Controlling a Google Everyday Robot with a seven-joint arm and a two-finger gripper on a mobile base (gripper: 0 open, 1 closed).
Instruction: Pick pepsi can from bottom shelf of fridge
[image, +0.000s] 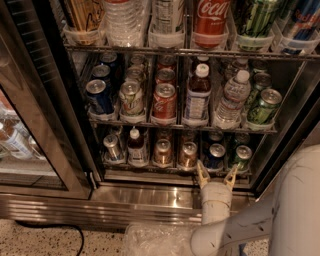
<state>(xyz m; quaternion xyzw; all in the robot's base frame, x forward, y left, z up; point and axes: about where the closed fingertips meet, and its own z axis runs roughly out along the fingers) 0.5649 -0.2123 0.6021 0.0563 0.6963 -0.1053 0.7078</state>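
The fridge (75, 145) stands open, with wire racks of cans and bottles. On the dim bottom shelf (175, 169) the pepsi can (215, 155) is a dark blue can with a silver top, second from the right. A green can (242, 157) stands to its right and a copper-brown can (188, 154) to its left. My gripper (216, 173) is just in front of and below the pepsi can, at the shelf's front edge. Its two pale fingers (201, 172) are spread open and empty, either side of the can's lane.
The middle rack holds a blue can (99, 96), a red can (164, 102) and water bottles (228, 105). The top rack holds a Coca-Cola can (210, 20). The glass door (25, 130) is shut at left. A steel base (100, 207) and a black cable (60, 229) lie below.
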